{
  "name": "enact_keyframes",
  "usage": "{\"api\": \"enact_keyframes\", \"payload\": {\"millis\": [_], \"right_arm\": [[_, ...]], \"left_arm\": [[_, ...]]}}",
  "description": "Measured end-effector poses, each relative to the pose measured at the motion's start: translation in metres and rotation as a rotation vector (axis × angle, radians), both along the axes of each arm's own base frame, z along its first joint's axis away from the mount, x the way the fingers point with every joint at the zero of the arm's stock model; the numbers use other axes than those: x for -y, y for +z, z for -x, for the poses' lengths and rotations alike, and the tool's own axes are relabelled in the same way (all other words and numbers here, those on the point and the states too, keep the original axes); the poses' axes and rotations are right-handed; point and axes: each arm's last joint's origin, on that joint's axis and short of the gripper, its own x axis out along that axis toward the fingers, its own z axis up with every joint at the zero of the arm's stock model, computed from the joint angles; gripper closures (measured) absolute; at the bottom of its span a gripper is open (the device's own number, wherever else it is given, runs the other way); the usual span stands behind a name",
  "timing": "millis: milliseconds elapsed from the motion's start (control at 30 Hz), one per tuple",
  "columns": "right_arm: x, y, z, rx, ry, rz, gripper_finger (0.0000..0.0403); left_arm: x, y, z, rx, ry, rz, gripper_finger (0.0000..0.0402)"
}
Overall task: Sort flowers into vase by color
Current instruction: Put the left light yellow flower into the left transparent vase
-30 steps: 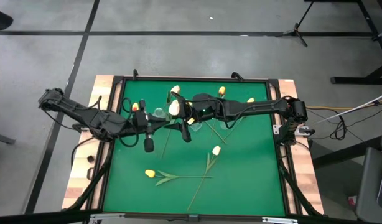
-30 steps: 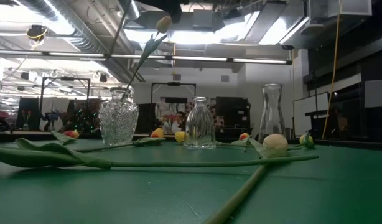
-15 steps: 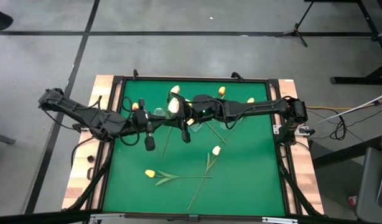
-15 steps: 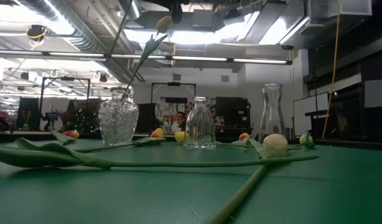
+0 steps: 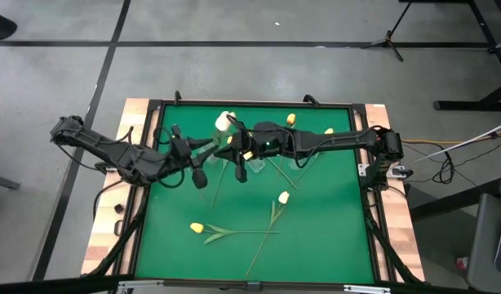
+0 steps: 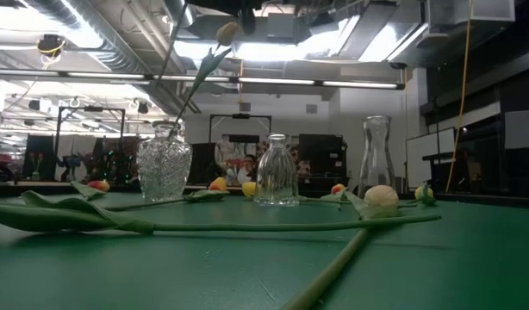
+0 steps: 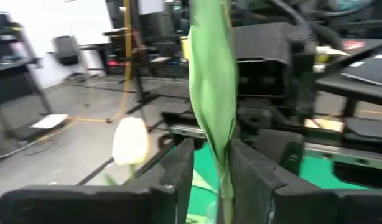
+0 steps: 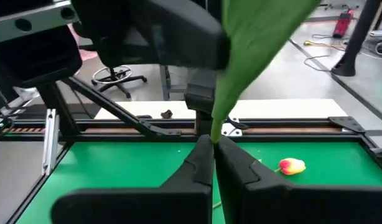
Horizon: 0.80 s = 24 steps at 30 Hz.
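Here the right claw [image 8: 213, 152] pinches the upright white tulip [image 5: 223, 122] stem at upper centre, the left claw [image 7: 211, 177] spread around it.

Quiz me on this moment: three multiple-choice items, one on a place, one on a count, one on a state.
1. The raised tulip has its stem leading down into:
A. a cardboard box
B. the cut-glass vase
C. a metal bucket

2. Glass vessels standing on the green mat in the low view:
A. one
B. five
C. three

3. The right hand is:
A. shut on the raised tulip's stem
B. wide open and empty
C. holding a cloth

Answers:
1. B, since the low view shows the stem slanting into that vase's mouth.
2. C, since the cut-glass vase, a small bottle and a tall carafe stand in a row.
3. A, since the right wrist view shows both fingers pressed together on the green stem.
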Motion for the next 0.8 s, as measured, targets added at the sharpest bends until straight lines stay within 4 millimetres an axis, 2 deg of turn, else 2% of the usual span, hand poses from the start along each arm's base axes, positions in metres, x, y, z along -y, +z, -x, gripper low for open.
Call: {"api": "enact_keyframes", "payload": {"millis": [133,367,567,800], "right_arm": [[0.003,0.0,0.0,-0.001,-0.089,-0.011,0.0399],[0.006,0.0,-0.003,0.032,-0.244,-0.018,0.0399],[0.012,-0.012,-0.017,0.111,-0.321,-0.009,0.04],[0.031,-0.032,-0.029,0.121,-0.394,0.009,0.0401]], "left_arm": [[0.0,0.004,0.009,0.019,0.129,-0.026,0.029],[0.001,0.019,0.039,0.058,0.251,-0.059,0.0288],[0.0,0.027,0.06,0.115,0.228,-0.008,0.0288],[0.003,0.025,0.063,0.092,0.203,-0.026,0.0288]]}}
